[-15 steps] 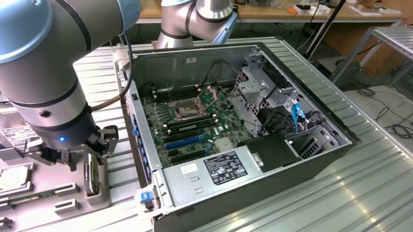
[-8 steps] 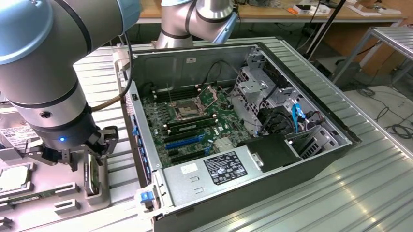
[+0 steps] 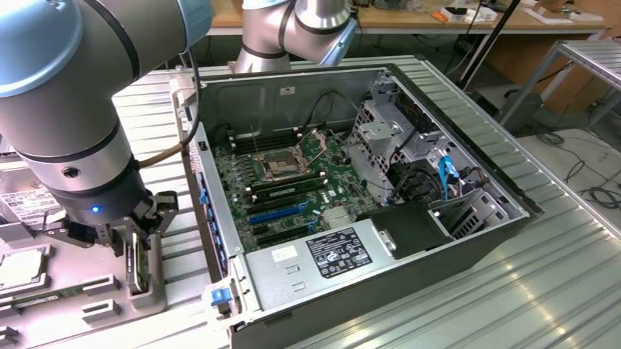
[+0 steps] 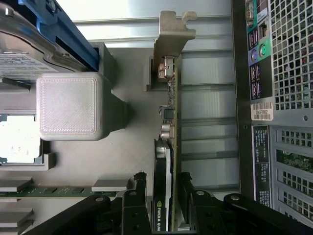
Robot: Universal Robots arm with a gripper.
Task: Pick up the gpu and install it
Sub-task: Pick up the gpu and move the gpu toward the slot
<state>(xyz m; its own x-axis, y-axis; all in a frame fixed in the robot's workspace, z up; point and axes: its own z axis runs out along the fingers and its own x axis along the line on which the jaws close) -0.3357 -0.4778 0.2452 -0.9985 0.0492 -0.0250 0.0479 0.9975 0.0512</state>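
Stands at the pick-up step, with the gripper (image 4: pixel 162 178) astride the gpu (image 4: pixel 165 147), jaws apart and seemingly not yet pinching it, set on edge in the grey holder (image 4: pixel 122 156) beside the computer case (image 3: pixel 281 91); calls for a square, firm pinch on the thin card.

A strip of bare worktop (image 4: pixel 208 107) lay open between the gpu (image 4: pixel 168 147) and the computer case (image 4: pixel 288 73). On the gpu's other side, a grey block (image 4: pixel 68 105) stood near, leaving a gap.

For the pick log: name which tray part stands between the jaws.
The gpu, upright on its edge, silver bracket at one end; the hard drive lies flat and the memory stick stands on edge, aside.
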